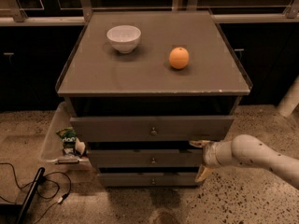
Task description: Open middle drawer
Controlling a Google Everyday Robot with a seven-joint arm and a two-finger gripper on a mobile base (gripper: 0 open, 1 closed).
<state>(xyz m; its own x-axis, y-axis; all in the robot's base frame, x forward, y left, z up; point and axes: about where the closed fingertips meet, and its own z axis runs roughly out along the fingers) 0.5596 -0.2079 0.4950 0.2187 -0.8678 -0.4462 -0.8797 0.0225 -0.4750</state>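
Gripper (202, 158) sits at the right end of the middle drawer (140, 158), on a white arm (252, 154) coming in from the right. Its 2 fingers (200, 143) are spread wide, 1 at the front's top edge, 1 at its bottom edge, straddling the corner. It has hold of nothing that I can confirm; contact is unclear. The middle drawer is 2nd of 3 grey fronts, between the top drawer (117, 127) and the bottom drawer (131, 179), with its brass knob (153, 160) at centre, well left of the gripper. On the cabinet top (93, 73): white bowl (124, 37) and orange (179, 58), apart. Cable (28, 183) on the floor at left.
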